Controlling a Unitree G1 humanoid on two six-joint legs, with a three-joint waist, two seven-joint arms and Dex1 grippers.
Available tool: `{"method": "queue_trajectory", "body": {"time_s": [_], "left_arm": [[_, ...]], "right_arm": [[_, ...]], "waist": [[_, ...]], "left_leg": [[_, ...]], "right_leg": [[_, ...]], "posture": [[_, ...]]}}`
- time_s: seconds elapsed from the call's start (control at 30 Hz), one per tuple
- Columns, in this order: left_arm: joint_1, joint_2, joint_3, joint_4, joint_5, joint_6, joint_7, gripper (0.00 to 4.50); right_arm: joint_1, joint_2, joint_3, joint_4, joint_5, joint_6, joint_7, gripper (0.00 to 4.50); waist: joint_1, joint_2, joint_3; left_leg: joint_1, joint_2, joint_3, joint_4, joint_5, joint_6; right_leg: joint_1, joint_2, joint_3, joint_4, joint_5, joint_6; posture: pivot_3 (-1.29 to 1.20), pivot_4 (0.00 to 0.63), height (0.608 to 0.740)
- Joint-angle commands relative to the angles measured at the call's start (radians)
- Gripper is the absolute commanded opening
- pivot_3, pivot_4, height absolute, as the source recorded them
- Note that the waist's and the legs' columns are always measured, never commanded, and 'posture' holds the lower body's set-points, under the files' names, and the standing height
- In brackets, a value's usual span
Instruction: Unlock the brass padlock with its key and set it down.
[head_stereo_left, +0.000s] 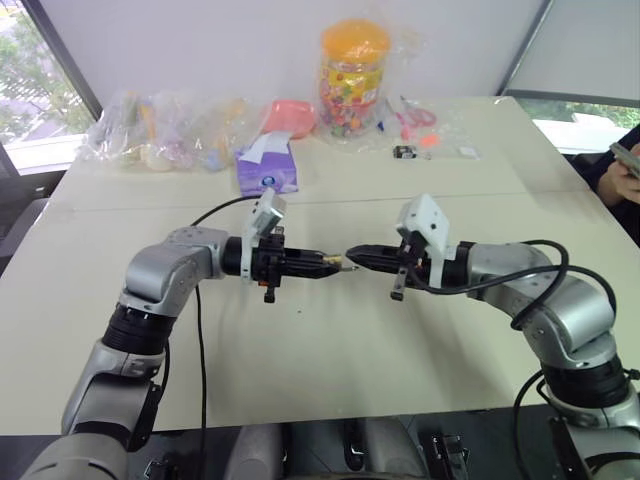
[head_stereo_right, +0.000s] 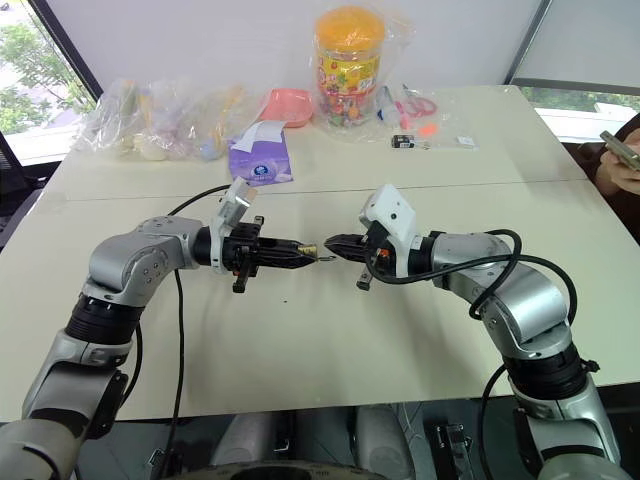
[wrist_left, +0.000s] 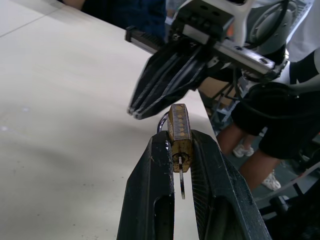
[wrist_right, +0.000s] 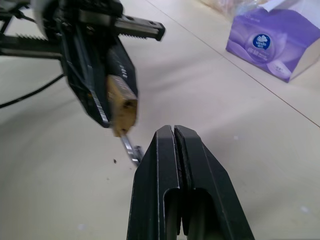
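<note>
My left gripper (head_stereo_left: 322, 262) is held above the middle of the table, pointing right, and is shut on the brass padlock (wrist_left: 180, 131). The key (wrist_left: 181, 184) sticks out of the padlock's keyhole end, between the left fingers. The silvery shackle (wrist_right: 131, 149) juts from the far end toward my right gripper (wrist_right: 172, 129). That gripper points left at the padlock and is shut, its fingers flush together with nothing between them. Its tip sits right beside the shackle's end; I cannot tell whether they touch. From the head, the two grippers meet tip to tip at the padlock (head_stereo_right: 308, 248).
A purple tissue box (head_stereo_left: 266, 170) stands behind the left arm. Clear plastic bags (head_stereo_left: 160, 130), a pink item (head_stereo_left: 288, 115), a candy jar (head_stereo_left: 352, 80) and a small black-and-white item (head_stereo_left: 404, 152) line the table's far edge. A person's hand with a phone (head_stereo_left: 625, 160) is at the right.
</note>
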Motion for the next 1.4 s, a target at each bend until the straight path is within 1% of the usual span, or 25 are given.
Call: {"method": "queue_trajectory", "body": {"time_s": [0.03,0.23,0.43,0.53,0.63,0.73,0.83,0.87,1.03,1.1,1.13,1.2,1.37,1.4], "left_arm": [[-0.018,-0.006,0.021,-0.01,-0.007,-0.016,0.011,0.0],[-0.024,-0.016,0.015,0.009,0.011,-0.034,0.026,0.0],[-0.02,-0.02,0.004,0.014,0.014,-0.031,0.024,0.0],[-0.004,-0.021,-0.016,0.027,0.036,-0.037,0.025,0.0],[0.015,-0.036,-0.046,0.048,0.066,-0.058,0.035,0.0],[0.02,-0.085,-0.088,0.109,0.118,-0.089,0.069,0.0],[0.015,-0.135,-0.121,0.185,0.168,-0.126,0.091,0.0],[0.004,-0.162,-0.135,0.239,0.202,-0.158,0.115,0.0],[-0.037,-0.229,-0.156,0.413,0.292,-0.257,0.14,0.0],[-0.059,-0.25,-0.151,0.487,0.32,-0.284,0.153,1.0],[-0.067,-0.254,-0.15,0.513,0.328,-0.292,0.148,1.35],[-0.075,-0.255,-0.147,0.544,0.338,-0.301,0.137,2.27],[-0.076,-0.236,-0.138,0.545,0.331,-0.263,0.104,4.23],[-0.073,-0.226,-0.136,0.537,0.331,-0.256,0.096,4.46]], "right_arm": [[0.009,-0.021,0.012,-0.022,-0.008,-0.032,0.025,0.03],[0.029,-0.035,-0.002,-0.054,0.017,-0.022,0.033,0.03],[0.087,-0.082,-0.014,-0.072,-0.018,-0.045,0.028,0.03],[0.197,-0.163,-0.02,-0.082,-0.085,-0.103,0.035,0.03],[0.296,-0.207,-0.058,-0.101,-0.105,-0.132,0.028,0.03],[0.374,-0.207,-0.138,-0.135,-0.083,-0.12,0.007,0.03],[0.409,-0.194,-0.194,-0.164,-0.071,-0.104,-0.023,0.03],[0.411,-0.184,-0.213,-0.176,-0.063,-0.093,-0.039,0.03],[0.404,-0.158,-0.231,-0.218,-0.049,-0.061,-0.09,0.03],[0.402,-0.15,-0.23,-0.234,-0.044,-0.051,-0.108,0.0],[0.402,-0.147,-0.229,-0.239,-0.043,-0.047,-0.114,0.0],[0.4,-0.142,-0.227,-0.246,-0.043,-0.041,-0.125,0.0],[0.398,-0.134,-0.221,-0.259,-0.035,-0.031,-0.146,0.0],[0.397,-0.134,-0.218,-0.261,-0.032,-0.029,-0.147,0.0]], "waist": [[0.0,0.0,0.0],[0.0,0.0,0.0],[0.002,0.0,0.0],[0.006,-0.001,0.0],[0.01,-0.001,0.0],[0.014,-0.001,0.0],[0.02,-0.001,0.001],[0.021,-0.001,0.001],[0.022,-0.001,0.001],[0.023,-0.001,0.001],[0.024,-0.001,0.001],[0.024,-0.001,0.0],[0.023,-0.001,0.0],[0.022,-0.001,0.0]], "left_leg": [[0.0,0.0,0.0,0.0,0.0,0.0],[0.0,0.0,0.0,0.0,0.0,0.0],[-0.001,0.0,0.0,0.0,0.0,0.0],[-0.001,0.0,0.0,0.0,0.0,0.0],[-0.002,-0.001,0.0,-0.001,-0.001,0.001],[-0.003,0.0,0.001,-0.001,-0.001,0.001],[-0.003,-0.001,0.001,0.0,-0.001,0.001],[-0.003,-0.001,0.001,0.0,-0.001,0.001],[-0.004,-0.001,0.001,0.0,-0.001,0.002],[-0.004,-0.001,0.001,0.0,-0.002,0.003],[-0.004,-0.001,0.001,0.0,-0.002,0.003],[-0.004,-0.001,0.001,0.0,-0.002,0.003],[-0.003,-0.001,0.001,0.0,-0.002,0.003],[-0.003,-0.001,0.001,0.0,-0.002,0.003]], "right_leg": [[0.0,0.0,0.0,0.0,0.0,0.0],[0.0,0.0,0.0,0.0,0.0,0.001],[0.0,0.0,0.0,-0.001,-0.001,0.001],[0.0,0.0,0.0,-0.002,-0.001,0.001],[0.0,0.0,0.0,-0.004,-0.001,0.001],[0.0,0.0,0.001,-0.006,-0.001,0.001],[0.0,0.0,0.001,-0.006,-0.001,0.002],[0.0,0.0,0.001,-0.006,-0.001,0.002],[0.0,0.0,0.0,-0.008,-0.001,0.002],[0.0,0.0,0.0,-0.008,-0.001,0.002],[0.0,0.0,0.0,-0.008,-0.001,0.002],[0.0,0.0,0.0,-0.009,0.0,0.002],[0.002,-0.001,0.0,-0.01,0.0,0.002],[0.002,-0.001,0.0,-0.01,0.0,0.002]], "posture": [[0.0,0.15,0.737],[0.0,0.15,0.737],[0.0,0.15,0.737],[0.0,0.15,0.737],[0.0,0.15,0.737],[0.0,0.15,0.737],[0.0,0.15,0.737],[0.0,0.15,0.737],[0.0,0.15,0.737],[0.0,0.15,0.737],[0.0,0.15,0.737],[0.0,0.15,0.737],[0.0,0.15,0.737],[0.0,0.15,0.737]]}}
